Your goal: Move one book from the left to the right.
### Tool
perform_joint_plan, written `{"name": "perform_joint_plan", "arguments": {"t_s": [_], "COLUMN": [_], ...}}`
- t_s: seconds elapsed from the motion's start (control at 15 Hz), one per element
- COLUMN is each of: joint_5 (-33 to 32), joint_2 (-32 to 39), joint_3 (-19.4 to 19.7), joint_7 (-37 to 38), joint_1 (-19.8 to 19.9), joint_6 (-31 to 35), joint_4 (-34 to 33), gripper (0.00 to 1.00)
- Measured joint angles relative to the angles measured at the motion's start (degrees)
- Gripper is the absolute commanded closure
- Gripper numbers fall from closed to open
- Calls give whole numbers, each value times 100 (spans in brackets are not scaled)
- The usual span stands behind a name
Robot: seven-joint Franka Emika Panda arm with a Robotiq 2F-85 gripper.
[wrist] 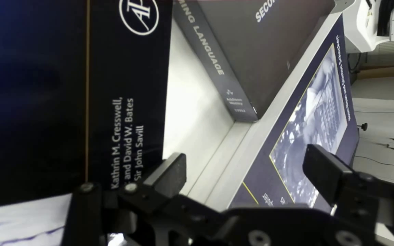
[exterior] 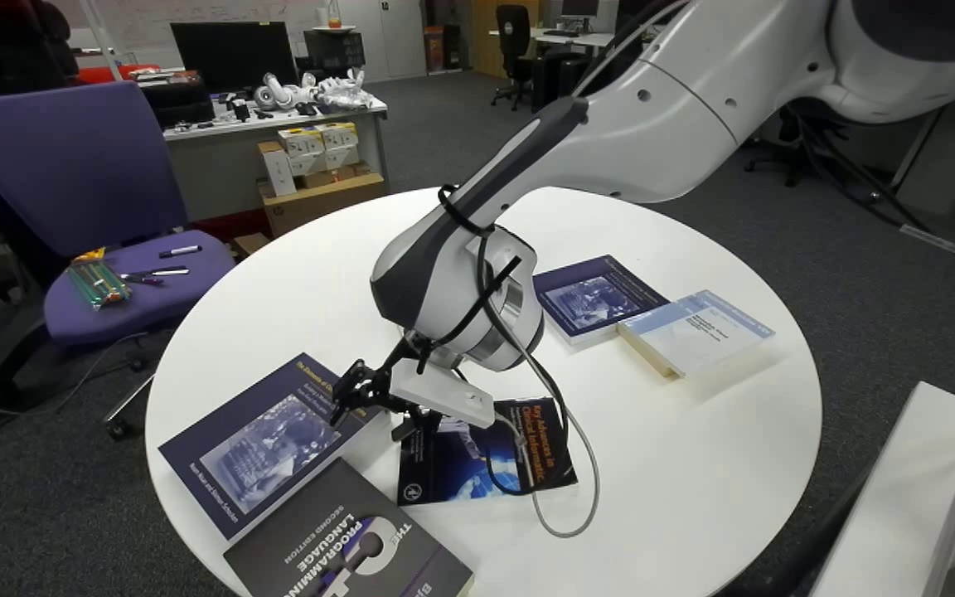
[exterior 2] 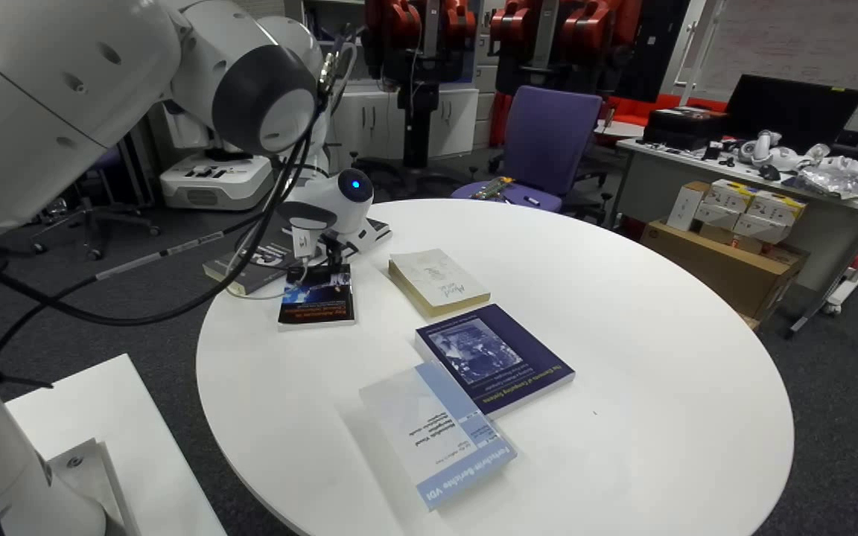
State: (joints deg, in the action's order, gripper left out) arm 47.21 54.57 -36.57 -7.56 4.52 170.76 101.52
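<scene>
Several books lie on the round white table. A dark blue book with a picture on its cover lies flat at an edge of the table; it also shows in the wrist view. My gripper is at this book's inner edge, open, with nothing held. In the wrist view the gripper has one finger beyond the book's pale page edge and one over its cover. I cannot tell if either touches. A grey programming book lies beside it, and a black book lies close to the gripper.
A second dark blue book and a light blue and white book overlap across the table. A cream book lies near them, mostly hidden by the arm in an exterior view. Loose cables hang over the black book.
</scene>
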Motion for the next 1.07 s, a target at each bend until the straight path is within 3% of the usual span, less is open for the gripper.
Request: {"name": "perform_joint_plan", "arguments": {"t_s": [0.53, 0.6, 0.73, 1.07], "joint_5": [0, 0, 0, 0], "joint_2": [276, 297, 319, 367], "joint_3": [22, 22, 22, 23], "joint_7": [6, 12, 22, 22], "joint_1": [-176, -205, -260, -324], "joint_6": [598, 688, 858, 1141], "joint_4": [-383, -409, -429, -440], "gripper": [1, 26, 31, 69]}}
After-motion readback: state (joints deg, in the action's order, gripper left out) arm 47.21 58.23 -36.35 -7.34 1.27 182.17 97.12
